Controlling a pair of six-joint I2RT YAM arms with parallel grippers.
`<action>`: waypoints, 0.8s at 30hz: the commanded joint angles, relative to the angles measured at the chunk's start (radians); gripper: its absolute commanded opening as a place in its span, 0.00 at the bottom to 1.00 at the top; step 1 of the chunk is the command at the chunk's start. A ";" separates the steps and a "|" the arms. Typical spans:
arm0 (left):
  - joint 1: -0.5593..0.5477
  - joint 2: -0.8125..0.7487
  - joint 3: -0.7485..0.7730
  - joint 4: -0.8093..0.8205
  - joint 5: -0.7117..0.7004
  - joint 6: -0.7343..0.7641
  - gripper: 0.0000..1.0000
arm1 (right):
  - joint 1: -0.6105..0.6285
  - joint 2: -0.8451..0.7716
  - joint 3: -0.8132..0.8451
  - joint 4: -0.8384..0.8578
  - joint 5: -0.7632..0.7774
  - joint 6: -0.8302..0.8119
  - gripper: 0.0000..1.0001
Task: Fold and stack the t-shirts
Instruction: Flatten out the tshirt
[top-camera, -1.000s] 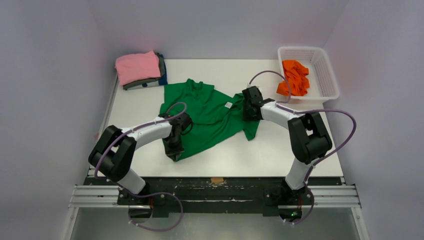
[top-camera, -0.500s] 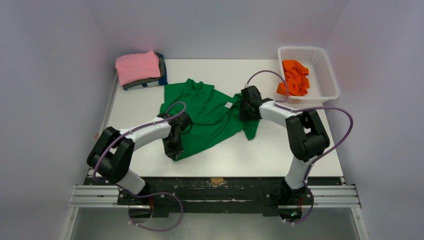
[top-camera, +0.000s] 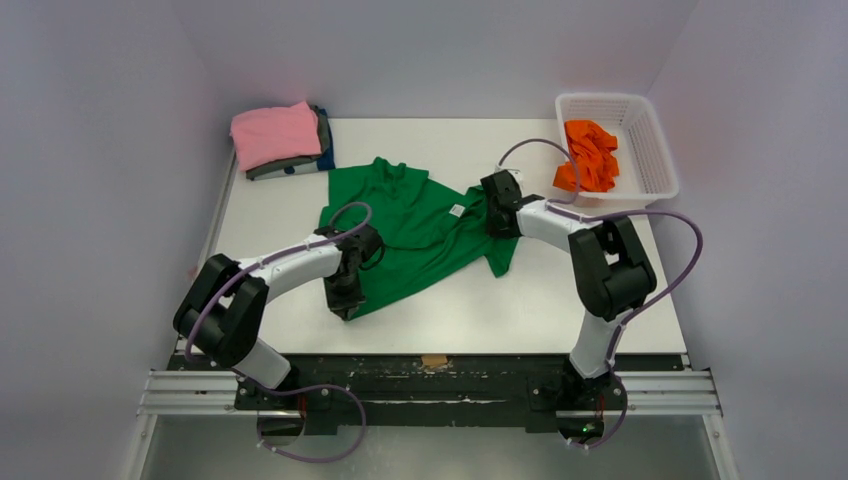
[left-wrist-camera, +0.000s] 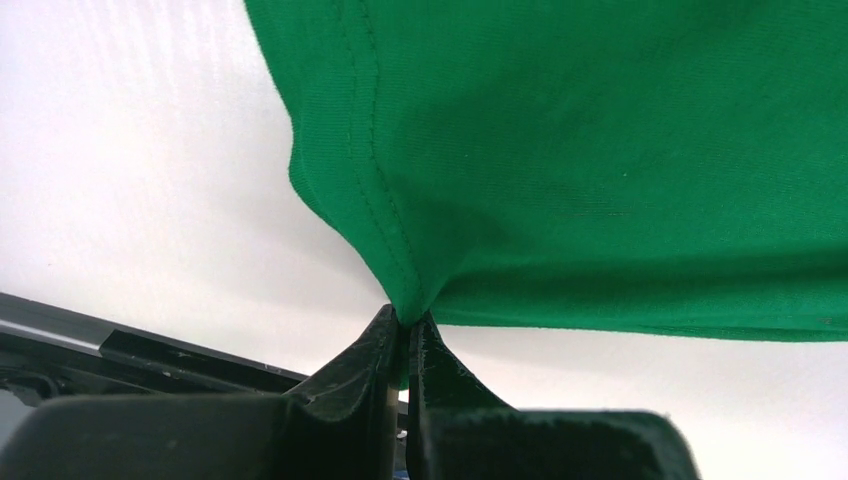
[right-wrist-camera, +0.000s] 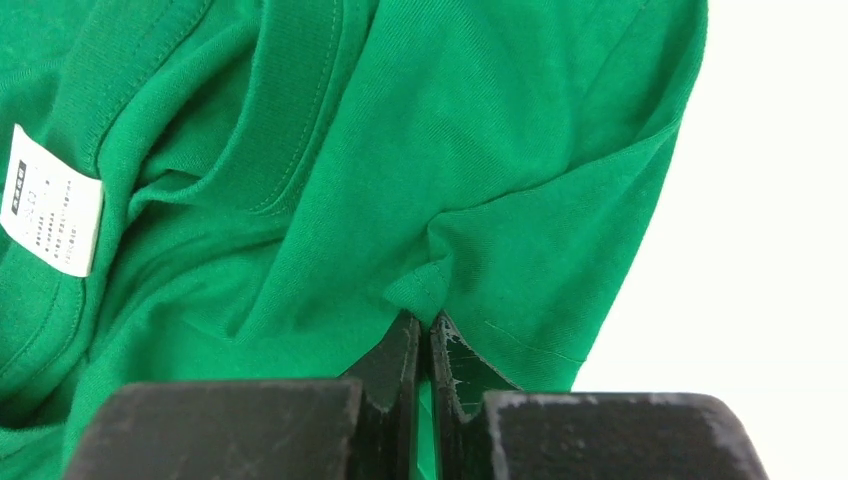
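A bright green t-shirt (top-camera: 420, 225) lies crumpled on the white table (top-camera: 600, 310). My left gripper (top-camera: 343, 306) is shut on its near hem corner, which shows pinched in the left wrist view (left-wrist-camera: 404, 318). My right gripper (top-camera: 497, 226) is shut on a fold of the shirt by the right sleeve; in the right wrist view (right-wrist-camera: 426, 318) the collar and a white label (right-wrist-camera: 50, 200) lie to its left. A folded pink t-shirt (top-camera: 275, 134) tops a stack with dark grey and dark blue tees at the far left. Orange t-shirts (top-camera: 590, 155) lie in the basket.
A white plastic lattice basket (top-camera: 650, 150) stands at the far right corner. The metal rail (top-camera: 430, 390) with the arm bases runs along the near edge. White walls close in the left, back and right sides.
My right gripper has shifted slightly left and away, closing on its fold of shirt. My left gripper has stayed in place with the hem.
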 joint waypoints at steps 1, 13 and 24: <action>0.012 -0.050 0.029 -0.069 -0.079 -0.042 0.00 | -0.002 -0.079 -0.010 0.008 0.083 0.021 0.00; 0.110 -0.361 0.179 -0.194 -0.223 -0.018 0.00 | -0.147 -0.376 -0.037 -0.101 0.000 -0.013 0.00; 0.117 -0.598 0.697 0.041 -0.228 0.302 0.00 | -0.155 -0.792 0.189 0.035 0.081 -0.077 0.00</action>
